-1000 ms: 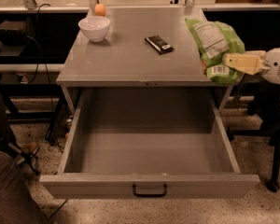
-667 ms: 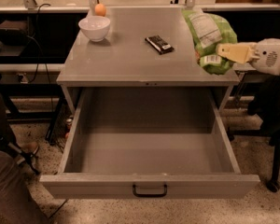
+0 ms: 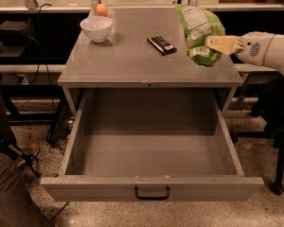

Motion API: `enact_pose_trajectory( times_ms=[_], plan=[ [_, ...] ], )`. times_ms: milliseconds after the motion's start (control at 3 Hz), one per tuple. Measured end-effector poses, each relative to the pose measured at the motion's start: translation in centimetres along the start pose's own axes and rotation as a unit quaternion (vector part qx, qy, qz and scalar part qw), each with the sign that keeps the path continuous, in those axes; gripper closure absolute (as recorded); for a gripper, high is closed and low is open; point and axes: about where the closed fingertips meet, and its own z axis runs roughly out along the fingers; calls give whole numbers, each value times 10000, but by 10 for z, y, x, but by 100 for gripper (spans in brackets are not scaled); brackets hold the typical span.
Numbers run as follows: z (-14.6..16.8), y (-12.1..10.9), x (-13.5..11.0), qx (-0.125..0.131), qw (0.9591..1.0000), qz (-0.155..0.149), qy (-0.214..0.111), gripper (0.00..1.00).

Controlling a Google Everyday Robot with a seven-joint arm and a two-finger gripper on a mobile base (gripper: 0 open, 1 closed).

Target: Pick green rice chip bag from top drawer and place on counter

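The green rice chip bag, light green with a white label, hangs in my gripper above the right part of the counter. The gripper reaches in from the right on a white arm, its pale fingers starting to open at the bag's lower right side. The top drawer is pulled fully open below the counter and holds nothing visible; its black handle is centred on the front panel.
A white bowl stands at the counter's back left with an orange ball behind it. A small dark wrapped bar lies left of the bag. Dark shelving stands on both sides; a black stand is at the right.
My gripper has carried the bag to the left, further over the counter.
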Motion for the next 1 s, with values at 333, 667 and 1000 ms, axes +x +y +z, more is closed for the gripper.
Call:
enact_pose_trajectory(
  times_ms=[333,667,1000],
  plan=[
    [24,0,2,-153,9998,137,15,61],
    [40,0,8,-304,9992,237,84,31],
    [46,-1,13,-364,9988,304,132,7]
  ],
)
